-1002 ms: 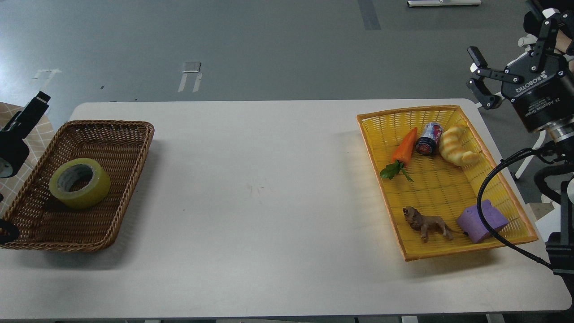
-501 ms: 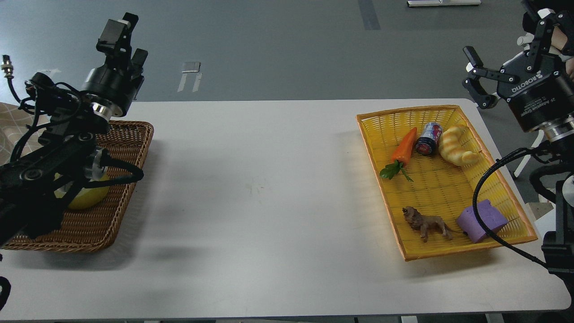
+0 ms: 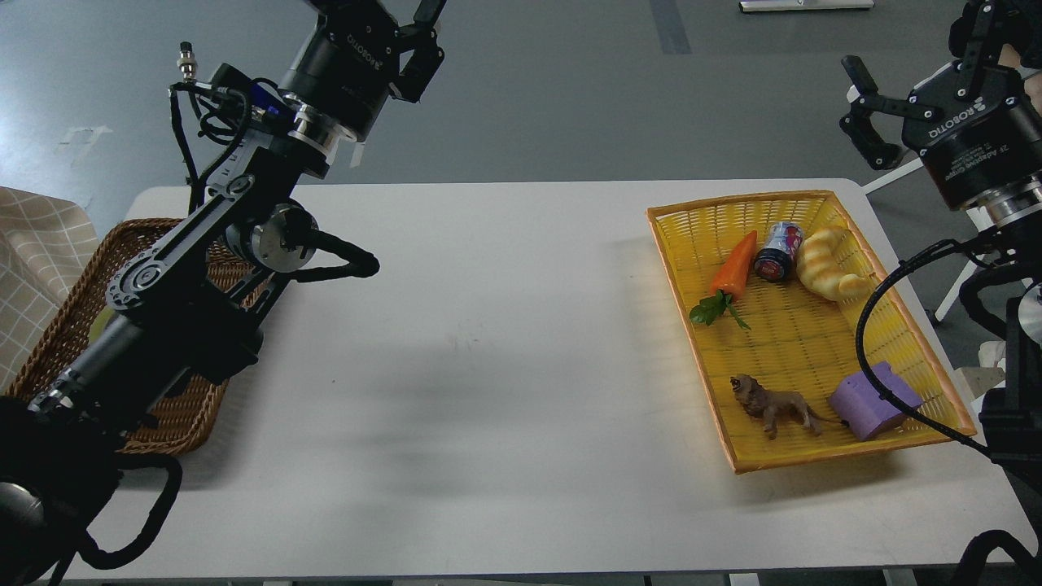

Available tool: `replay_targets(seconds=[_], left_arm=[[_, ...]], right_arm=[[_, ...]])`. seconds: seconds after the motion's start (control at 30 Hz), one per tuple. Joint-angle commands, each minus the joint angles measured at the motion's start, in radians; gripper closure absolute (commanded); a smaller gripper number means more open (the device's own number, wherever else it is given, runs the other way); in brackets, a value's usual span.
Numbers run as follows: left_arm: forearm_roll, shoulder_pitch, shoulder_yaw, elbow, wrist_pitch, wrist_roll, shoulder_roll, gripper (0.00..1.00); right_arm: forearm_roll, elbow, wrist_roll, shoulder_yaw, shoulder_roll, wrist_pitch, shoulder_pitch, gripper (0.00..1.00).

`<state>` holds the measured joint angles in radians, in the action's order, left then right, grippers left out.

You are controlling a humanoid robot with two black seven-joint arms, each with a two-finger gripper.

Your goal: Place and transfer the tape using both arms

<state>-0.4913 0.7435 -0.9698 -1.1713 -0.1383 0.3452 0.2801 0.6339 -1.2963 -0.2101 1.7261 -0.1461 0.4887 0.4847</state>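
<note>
Left end effector (image 3: 407, 32) raised beyond the wicker basket (image 3: 175, 411), finger spread impossible to tell, tape (image 3: 101, 324) almost hidden inside, right end effector (image 3: 904, 89) held apart, far right.

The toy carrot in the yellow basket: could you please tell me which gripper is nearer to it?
Right. The right gripper hangs past the basket, upper right of the carrot; the left gripper is far left, across the table.
</note>
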Motion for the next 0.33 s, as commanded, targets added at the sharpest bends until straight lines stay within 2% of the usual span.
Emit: replay_targets(seconds=[0.0, 0.3], left_arm=[[0.054, -0.006, -0.032, -0.007, -0.012, -0.040, -0.015, 0.02], [0.053, -0.090, -0.061, -0.111, 0.005, -0.040, -0.051, 0.02]], right_arm=[[0.004, 0.002, 0.000, -0.013, 0.014, 0.000, 0.026, 0.00], [0.004, -0.006, -0.006, -0.031, 0.071, 0.000, 0.095, 0.00]])
